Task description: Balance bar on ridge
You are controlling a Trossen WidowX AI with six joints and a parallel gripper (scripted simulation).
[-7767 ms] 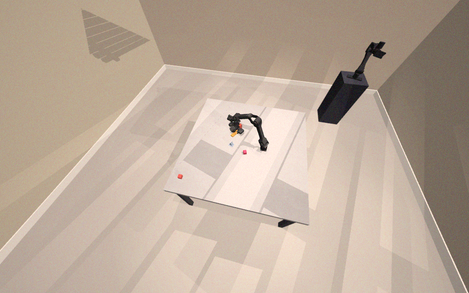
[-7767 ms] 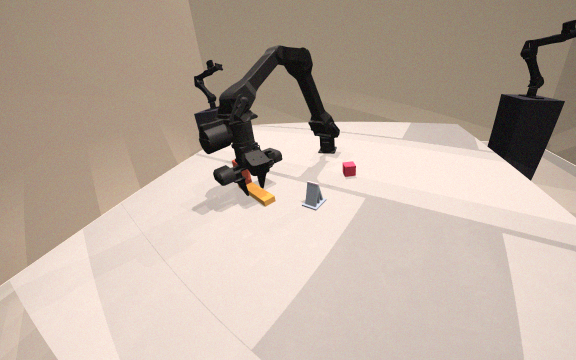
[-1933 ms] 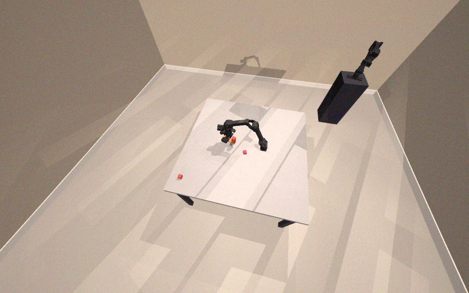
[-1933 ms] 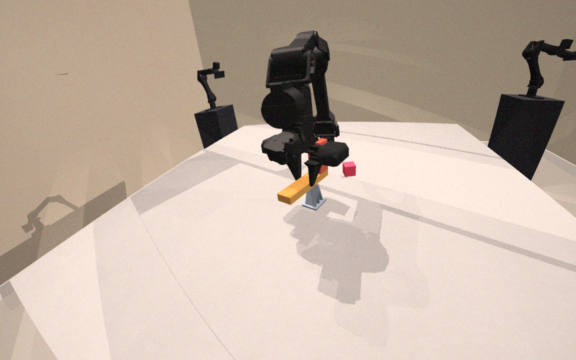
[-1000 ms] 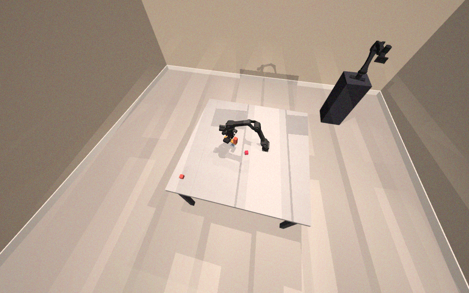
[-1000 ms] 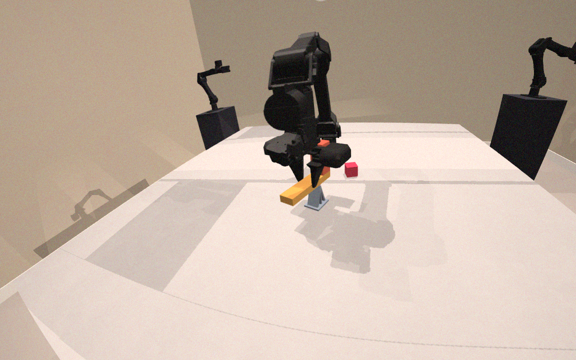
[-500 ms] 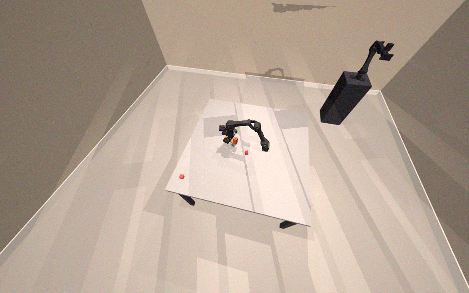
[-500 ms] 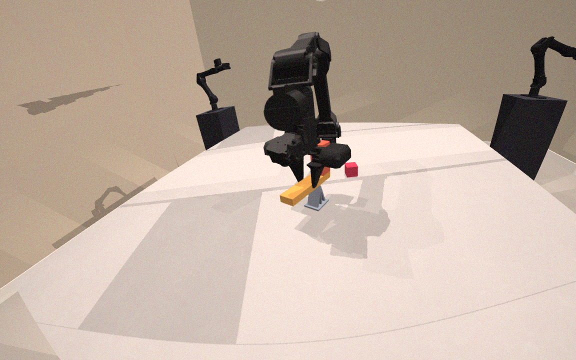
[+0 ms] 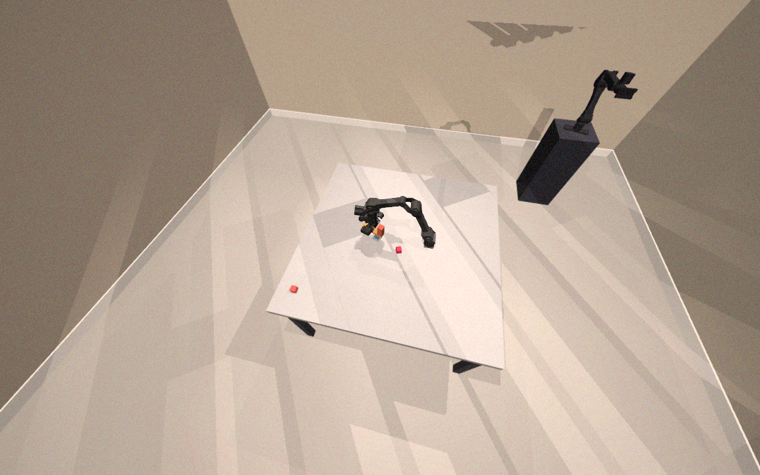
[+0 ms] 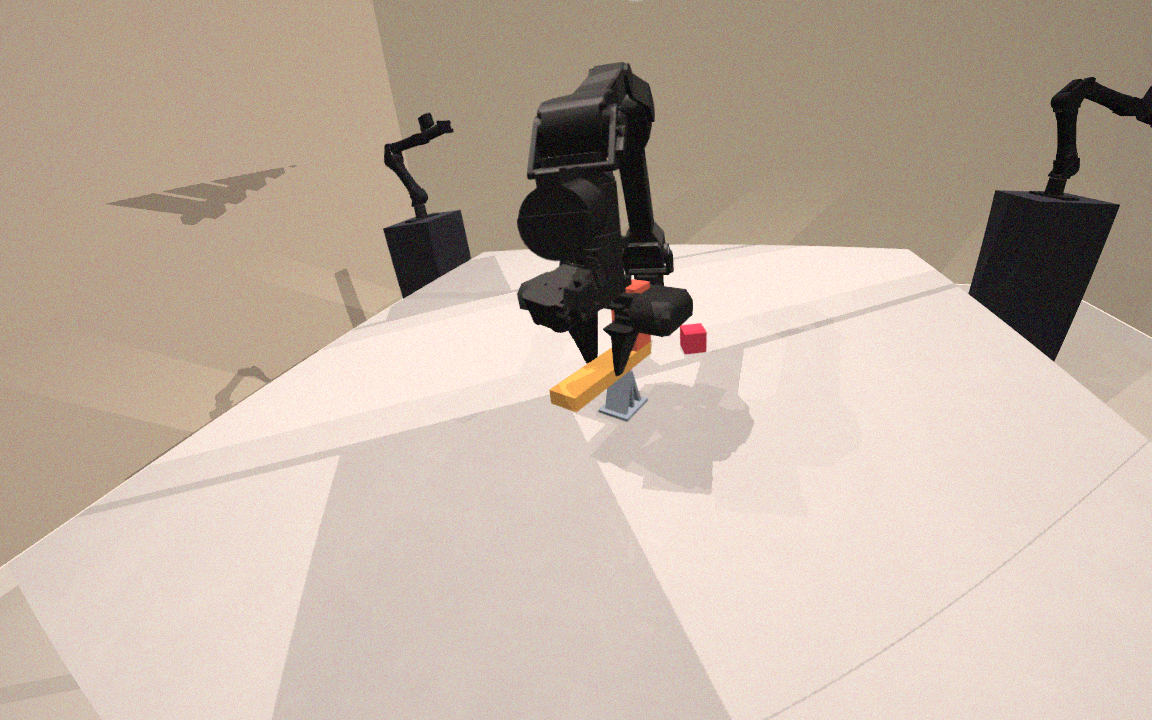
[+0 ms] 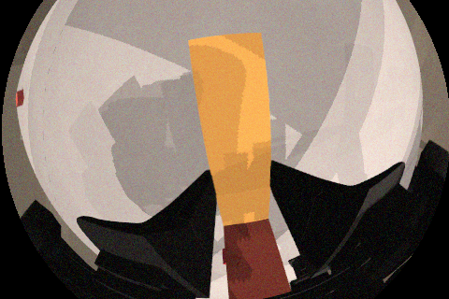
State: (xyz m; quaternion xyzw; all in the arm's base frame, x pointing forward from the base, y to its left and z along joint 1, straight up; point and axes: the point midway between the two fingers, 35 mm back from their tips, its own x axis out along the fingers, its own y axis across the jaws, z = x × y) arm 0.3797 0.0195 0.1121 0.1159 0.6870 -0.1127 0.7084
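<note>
An orange bar (image 10: 582, 386) (image 11: 236, 103) lies lengthwise between my fingers and looks about level, above the table. A red-orange block (image 9: 380, 230) (image 10: 642, 342) (image 11: 254, 257) sits on its end nearer the arm's base. My gripper (image 10: 607, 365) (image 11: 239, 172) is shut on the bar, one fingertip on each side. The grey-blue ridge (image 9: 376, 237) (image 10: 619, 395) stands on its flat foot under the bar, close to the fingers. The ridge's top is hidden behind the bar and a finger, so I cannot tell if they touch.
A crimson cube (image 9: 398, 249) (image 10: 693, 338) lies on the table (image 9: 371, 307) (image 10: 437, 573) on the base side of the ridge. A small red block (image 9: 293, 289) lies near the table's corner. Dark pedestals (image 9: 557, 162) (image 10: 1032, 264) (image 10: 428, 250) with other arms stand beyond the table.
</note>
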